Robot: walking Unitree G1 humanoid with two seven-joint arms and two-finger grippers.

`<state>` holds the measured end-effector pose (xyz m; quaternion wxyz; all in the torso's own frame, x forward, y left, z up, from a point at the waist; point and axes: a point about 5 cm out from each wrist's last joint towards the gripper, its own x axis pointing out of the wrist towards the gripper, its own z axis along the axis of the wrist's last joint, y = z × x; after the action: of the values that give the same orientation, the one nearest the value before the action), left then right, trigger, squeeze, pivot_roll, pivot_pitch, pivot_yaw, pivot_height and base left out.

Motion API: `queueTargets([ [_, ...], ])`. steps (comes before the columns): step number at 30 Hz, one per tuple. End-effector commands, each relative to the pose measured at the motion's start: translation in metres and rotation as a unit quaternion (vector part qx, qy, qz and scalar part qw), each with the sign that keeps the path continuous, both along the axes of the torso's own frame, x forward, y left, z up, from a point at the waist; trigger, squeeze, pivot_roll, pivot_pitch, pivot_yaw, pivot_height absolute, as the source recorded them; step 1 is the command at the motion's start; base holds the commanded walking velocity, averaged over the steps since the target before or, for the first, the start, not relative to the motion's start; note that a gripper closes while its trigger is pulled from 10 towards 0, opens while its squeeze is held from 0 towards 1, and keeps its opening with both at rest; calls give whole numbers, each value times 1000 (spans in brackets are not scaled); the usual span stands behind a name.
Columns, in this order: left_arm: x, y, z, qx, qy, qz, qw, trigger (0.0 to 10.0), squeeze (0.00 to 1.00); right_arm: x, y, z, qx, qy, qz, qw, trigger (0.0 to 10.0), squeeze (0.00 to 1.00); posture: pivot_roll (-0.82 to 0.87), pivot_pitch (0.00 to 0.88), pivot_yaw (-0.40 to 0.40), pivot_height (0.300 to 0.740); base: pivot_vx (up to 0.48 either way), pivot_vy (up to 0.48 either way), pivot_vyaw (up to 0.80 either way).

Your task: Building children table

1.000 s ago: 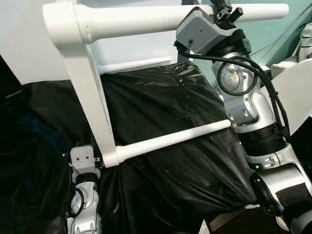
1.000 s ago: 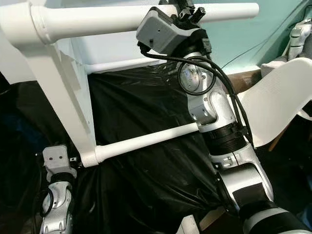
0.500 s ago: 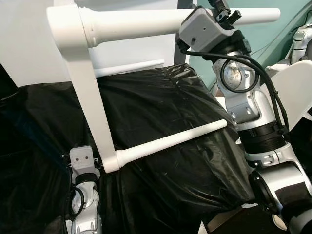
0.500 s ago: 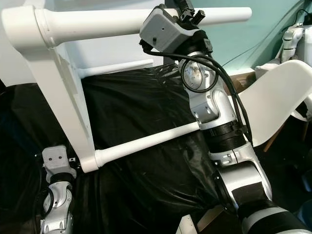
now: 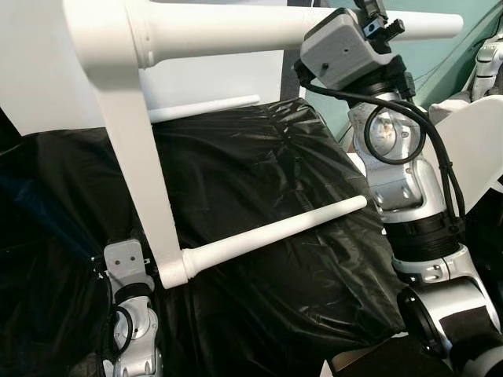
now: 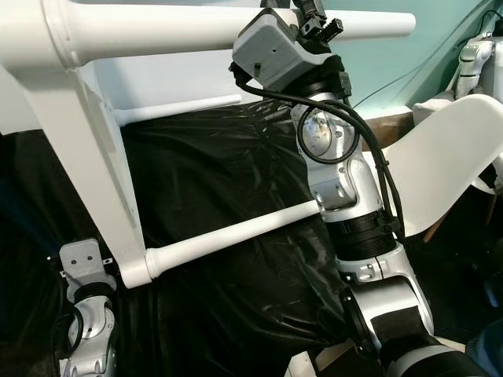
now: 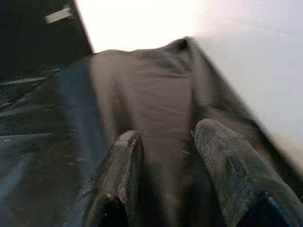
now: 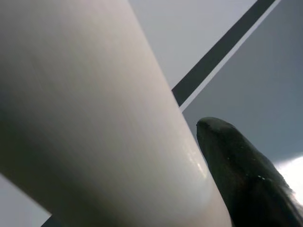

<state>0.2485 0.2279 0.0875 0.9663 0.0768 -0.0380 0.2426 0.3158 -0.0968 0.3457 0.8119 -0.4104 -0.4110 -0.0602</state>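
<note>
Table frame [image 5: 130,157]: white painted finish, smooth, satin with soft sheen; the thick top leg [image 5: 228,27] reads near-glossy in the right wrist view. Thin lower rod [image 5: 275,233] same white coat, smooth. Black sheet [image 5: 259,173] draped under it: thin plastic film, glossy, crinkled, specular streaks on the folds. Right arm [image 5: 409,188]: brushed silver metal shells, matt grey plastic wrist housing [image 5: 342,51], black rubbery cables. Left gripper [image 7: 165,184] fingers [image 7: 227,165]: matt black, scuffed and rough. White chair shell [image 6: 440,165] at 3 o'clock: smooth moulded plastic, low gloss
</note>
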Motion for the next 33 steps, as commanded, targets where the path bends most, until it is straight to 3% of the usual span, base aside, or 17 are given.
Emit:
queueTargets([
  [1, -4, 17, 0, -9, -5, 111, 994, 10000, 0, 1, -23, -2, 143, 16, 8, 990, 0, 0, 46, 0, 50, 740, 0, 0, 0],
  [3, -4, 27, 6, -4, -17, 135, 991, 10000, 0, 2, -26, -4, 145, 19, 2, 989, 0, 0, 43, 0, 53, 740, 0, 0, 0],
  [4, -3, 41, 16, -3, -39, 164, 986, 10000, 0, 4, -30, -7, 146, 22, -8, 989, 0, 0, 45, 0, 57, 740, 0, 0, 0],
  [10, 1, 61, 35, 9, -70, 202, 977, 10000, 0, 5, -32, -10, 143, 26, -19, 989, 0, 0, 49, 0, 62, 740, 0, 0, 0],
  [17, -7, 65, 26, 5, -45, 229, 972, 10000, 0, 9, -35, -15, 179, 44, -16, 983, 0, 0, 51, 0, 70, 740, 0, 0, 0],
  [18, -13, 64, 18, -2, -32, 239, 971, 10000, 0, 13, -42, -23, 245, 75, 5, 967, 0, 0, 57, 0, 66, 740, 0, 0, 0],
  [19, -13, 64, 18, -2, -32, 239, 971, 10000, 0, 13, -42, -23, 245, 75, 5, 967, 0, 0, 57, 0, 66, 740, 0, 0, 0],
  [20, -19, 61, 11, -5, -20, 242, 970, 10000, 0, 16, -55, -32, 329, 94, 26, 939, 0, 0, 64, 0, 62, 740, 0, 0, 0],
  [22, -19, 61, 11, -5, -20, 242, 970, 10000, 0, 16, -55, -32, 329, 94, 26, 939, 0, 0, 64, 0, 62, 740, 0, 0, 0],
  [23, -24, 59, 7, -7, -14, 243, 970, 10000, 0, 16, -68, -41, 404, 106, 44, 908, 0, 0, 68, 0, 59, 740, 0, 0, 0],
  [24, -24, 59, 7, -7, -14, 243, 970, 10000, 0, 16, -68, -41, 404, 106, 44, 908, 0, 0, 68, 0, 59, 740, 0, 0, 0],
  [25, -27, 58, 5, -8, -11, 243, 970, 10000, 0, 15, -79, -50, 463, 113, 57, 877, 0, 0, 69, 0, 57, 740, 0, 0, 0],
  [26, -27, 58, 5, -8, -11, 243, 970, 10000, 0, 15, -79, -50, 463, 113, 57, 877, 0, 0, 69, 0, 57, 740, 0, 0, 0],
  [27, -27, 57, 4, -8, -11, 243, 970, 10000, 0, 14, -87, -57, 495, 114, 63, 859, 0, 0, 69, 0, 56, 740, 0, 0, 0],
  [28, -27, 57, 4, -8, -11, 243, 970, 10000, 0, 14, -87, -57, 495, 114, 63, 859, 0, 0, 69, 0, 56, 740, 0, 0, 0],
  [30, -25, 60, 7, -4, -13, 239, 971, 10000, 0, 11, -95, -66, 524, 121, 67, 840, 0, 0, 60, 0, 62, 740, 0, 0, 0],
  [33, -21, 60, 9, 1, -13, 232, 973, 10000, 0, 8, -101, -77, 538, 127, 53, 832, 0, 0, 58, 0, 64, 740, 0, 0, 0],
])
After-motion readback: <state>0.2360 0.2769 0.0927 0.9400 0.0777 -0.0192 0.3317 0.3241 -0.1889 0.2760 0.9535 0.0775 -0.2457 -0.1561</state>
